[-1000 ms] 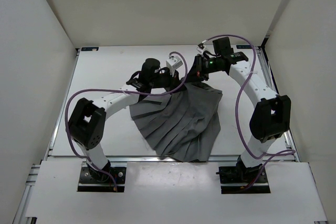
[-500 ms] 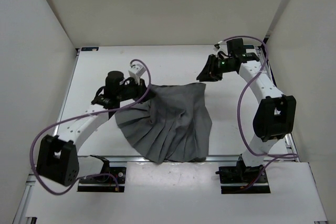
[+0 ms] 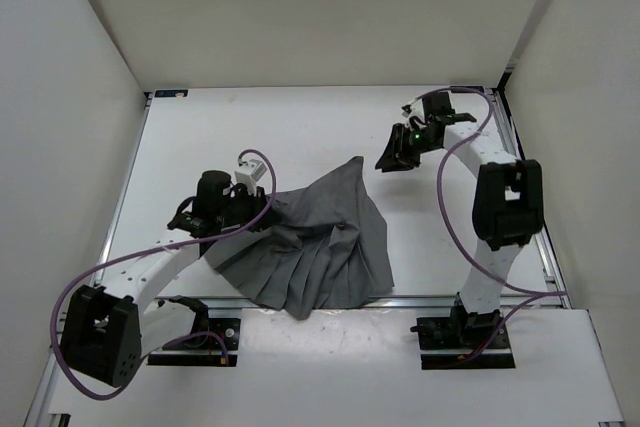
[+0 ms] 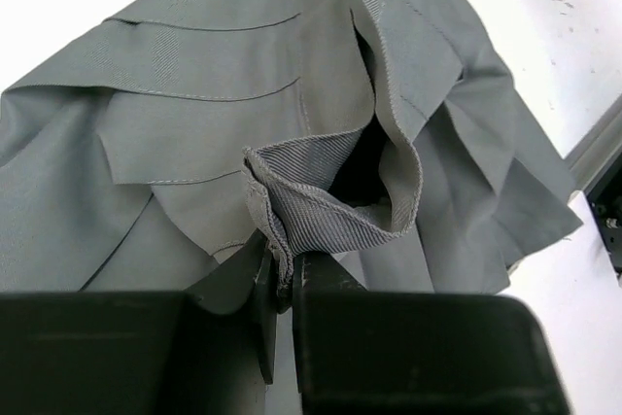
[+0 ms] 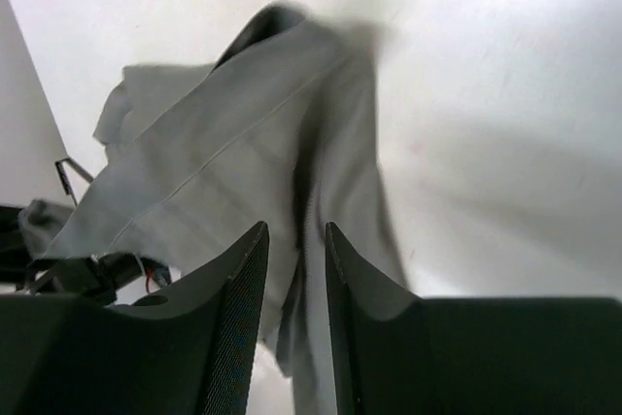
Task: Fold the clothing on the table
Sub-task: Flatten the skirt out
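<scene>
The clothing (image 3: 325, 242), a dark grey pleated skirt, lies rumpled on the white table (image 3: 290, 127), near its front edge and left of centre. My left gripper (image 3: 268, 209) is at the skirt's left upper corner. In the left wrist view the left gripper (image 4: 282, 261) is shut on a fold of the ribbed waistband, and the clothing (image 4: 233, 94) fans out beyond it. My right gripper (image 3: 392, 155) hangs apart from the skirt at the back right. In the right wrist view the right gripper (image 5: 294, 235) stands open with nothing between its fingers, and the clothing (image 5: 224, 162) lies farther off.
White walls (image 3: 90, 47) close in the table on three sides. A silver rail (image 3: 420, 299) runs along the front edge, and the skirt's hem reaches it. Purple cables (image 3: 452, 207) loop off both arms.
The right gripper opened, let go of the skirt and drew back to the right. The left gripper pulled its corner of the skirt left and towards the front, which rumpled the cloth.
</scene>
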`<state>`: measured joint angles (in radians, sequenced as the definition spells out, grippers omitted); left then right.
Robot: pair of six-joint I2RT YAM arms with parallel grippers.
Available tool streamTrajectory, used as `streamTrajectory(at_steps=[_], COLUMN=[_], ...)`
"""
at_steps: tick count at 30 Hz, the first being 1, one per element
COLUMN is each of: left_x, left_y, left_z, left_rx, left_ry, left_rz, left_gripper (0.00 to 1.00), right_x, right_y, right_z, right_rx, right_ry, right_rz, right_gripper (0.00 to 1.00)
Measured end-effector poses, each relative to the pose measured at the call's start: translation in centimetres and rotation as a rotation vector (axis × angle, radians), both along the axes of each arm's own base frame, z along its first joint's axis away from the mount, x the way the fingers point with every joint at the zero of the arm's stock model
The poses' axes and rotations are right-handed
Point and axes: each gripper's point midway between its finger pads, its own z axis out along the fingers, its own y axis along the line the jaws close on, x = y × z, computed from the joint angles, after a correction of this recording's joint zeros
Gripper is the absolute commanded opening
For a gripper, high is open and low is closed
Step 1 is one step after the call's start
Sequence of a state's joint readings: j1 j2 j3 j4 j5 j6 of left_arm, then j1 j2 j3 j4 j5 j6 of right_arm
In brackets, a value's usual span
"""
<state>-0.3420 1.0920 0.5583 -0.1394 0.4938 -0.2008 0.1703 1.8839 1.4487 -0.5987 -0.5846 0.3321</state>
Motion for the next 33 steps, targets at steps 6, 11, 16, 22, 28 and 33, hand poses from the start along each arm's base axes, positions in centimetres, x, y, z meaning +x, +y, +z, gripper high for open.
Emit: streamTrajectory(at_steps=[6,11,16,22,28,33], left_x=[0.9,2.1,3.1,3.0,2.9,3.1], left_y=[0.3,0.8,1.8,3.0,3.4,3.4], left_z=[-1.2,-1.7,-2.1,-3.1,-3.5,-3.9], left_rx=[0.027,0.059,0.103,0.162,0.182,0.198], left_ry=[0.049,0.079,0.087,0.107,0.11,0.125], left_rz=[0.023,0.039,0.064,0.084,0.084,0.078], left_gripper=[0.0,0.0,0.0,0.0,0.0,0.0], right_x=[3.5,5.6,6.2,5.9,4.6,4.7], right_y=[0.8,1.5,2.2,2.9,3.5,3.9], right_z=[-4.2,-4.5,-4.0,-4.2,-5.5,-6.3], right_rx=[-0.009,0.002,0.073,0.122,0.166,0.203], right_ry=[0.002,-0.081,-0.131,-0.161,-0.136,-0.132], right_rz=[0.059,0.124,0.178,0.215,0.232,0.231], right_gripper=[0.36,0.37,0.39,0.39,0.39,0.39])
